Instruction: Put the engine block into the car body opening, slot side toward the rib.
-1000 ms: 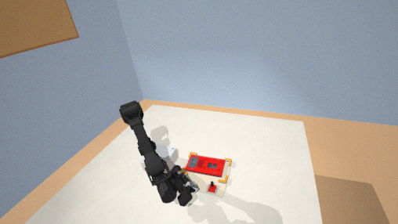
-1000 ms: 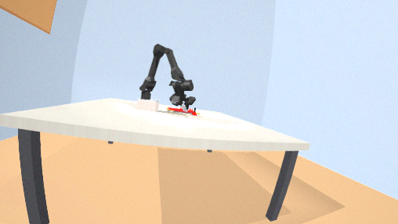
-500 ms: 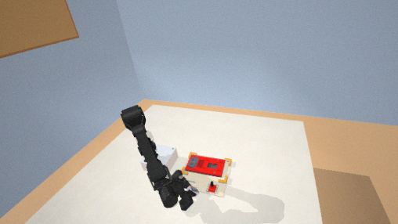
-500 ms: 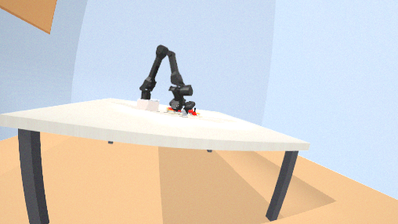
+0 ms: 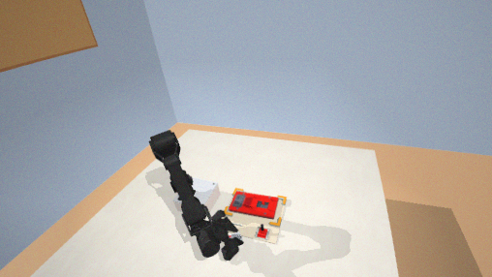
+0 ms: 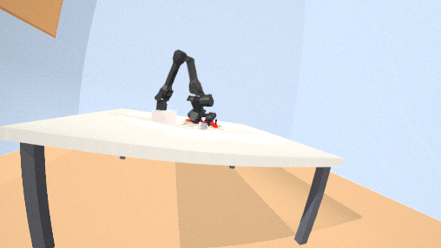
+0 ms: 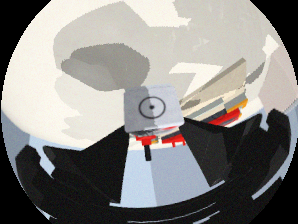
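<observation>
- Biggest worry imo: the claw (image 5: pixel 236 234) (image 6: pixel 204 121) (image 7: pixel 153 125) looks fairly wide, with the engine block (image 5: pixel 235 236) (image 6: pixel 203 126) (image 7: pixel 152 107) between its fingers but seemingly let go. A sideways pull could drag or tip it.
- The block's beside the red car body (image 5: pixel 247 205) (image 6: pixel 188 120) (image 7: pixel 225 119), not in the opening, so backing off now probably leaves the job undone. Arm's in the way from above, so I can't swear what it's resting on.
- Right of that, the small red piece with the black peg (image 5: pixel 261 233) (image 6: pixel 214 125) (image 7: pixel 145 141) is near enough that a wide finger might clip it.
- Room-wise, left is tight: the white box (image 5: pixel 205 186) (image 6: pixel 164 116) (image 7: pixel 287 85) sits by the arm.
- Right has loads of table (image 5: pixel 329 169) (image 6: pixel 174 147) (image 7: pixel 30 100) before the edge; straight up looks safest.
</observation>
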Robot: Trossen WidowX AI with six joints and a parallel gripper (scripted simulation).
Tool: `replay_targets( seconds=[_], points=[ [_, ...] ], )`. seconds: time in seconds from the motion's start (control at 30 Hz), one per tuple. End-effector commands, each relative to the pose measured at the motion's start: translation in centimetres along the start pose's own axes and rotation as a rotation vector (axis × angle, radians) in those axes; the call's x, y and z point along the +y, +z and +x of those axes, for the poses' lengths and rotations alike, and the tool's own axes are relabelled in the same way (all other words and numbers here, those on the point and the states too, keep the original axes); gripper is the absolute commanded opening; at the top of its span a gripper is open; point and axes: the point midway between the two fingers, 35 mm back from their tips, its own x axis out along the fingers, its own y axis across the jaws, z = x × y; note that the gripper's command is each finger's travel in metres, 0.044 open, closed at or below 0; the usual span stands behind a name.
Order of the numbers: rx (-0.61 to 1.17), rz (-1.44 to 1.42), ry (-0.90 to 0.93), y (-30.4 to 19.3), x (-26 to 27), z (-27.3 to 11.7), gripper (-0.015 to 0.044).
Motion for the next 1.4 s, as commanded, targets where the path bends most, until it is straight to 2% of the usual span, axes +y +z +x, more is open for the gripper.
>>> replay_targets(
  seconds=[0.0,0.1,0.27,0.63,1.37],
  points=[
    [-0.001,0.001,-0.001,0.0,0.0,0.0,0.0367],
    [-0.001,0.001,-0.001,0.0,0.0,0.0,0.044],
    [-0.003,0.0,-0.004,0.0,0.0,-0.3,0.044],
    [-0.008,0.0,-0.008,0.2,0.1,-4.5,0.044],
    [-0.016,0.005,-0.009,0.3,0.1,-4.2,0.044]
  ],
)
